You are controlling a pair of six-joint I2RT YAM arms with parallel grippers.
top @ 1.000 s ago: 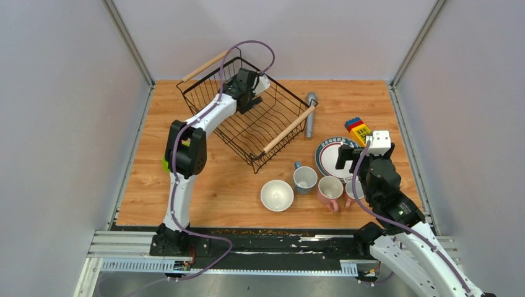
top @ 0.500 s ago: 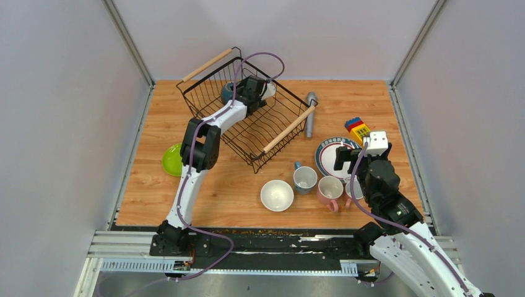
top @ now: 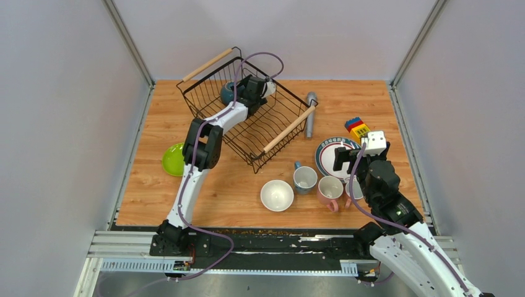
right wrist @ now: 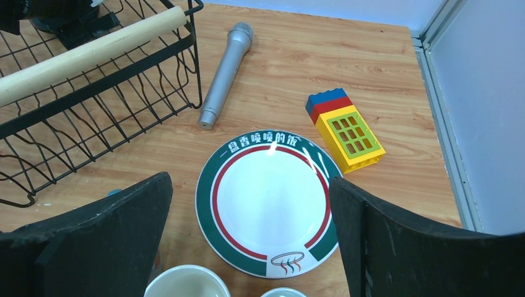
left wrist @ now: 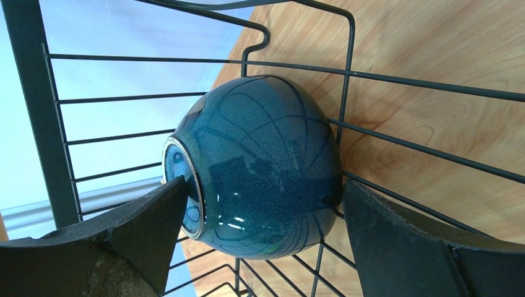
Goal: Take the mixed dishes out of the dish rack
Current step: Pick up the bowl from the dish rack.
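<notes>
The black wire dish rack [top: 288, 129] stands at the back left of the table. A teal bowl [top: 228, 93] lies on its side in the rack's far corner. My left gripper [top: 240, 94] reaches into the rack. In the left wrist view the teal bowl [left wrist: 260, 167] sits between the open fingers of my left gripper [left wrist: 263, 189], one finger by its foot ring and one by its rim. My right gripper [right wrist: 251, 179] hangs open above a white plate [right wrist: 269, 201] with a teal and red rim. The rack's wooden handle [right wrist: 86, 52] shows at the left there.
A lime-green plate [top: 172, 159] lies left of the rack. A beige bowl [top: 277, 195], a blue-grey mug [top: 304, 178] and a pink mug [top: 330, 189] stand at the front. A grey cylinder [top: 311, 114] and a toy block [top: 357, 129] lie behind the patterned plate [top: 331, 154].
My left arm has stretched further into the rack towards its far corner, uncovering the lime-green plate and bringing its fingers around the teal bowl. The right arm has hardly moved.
</notes>
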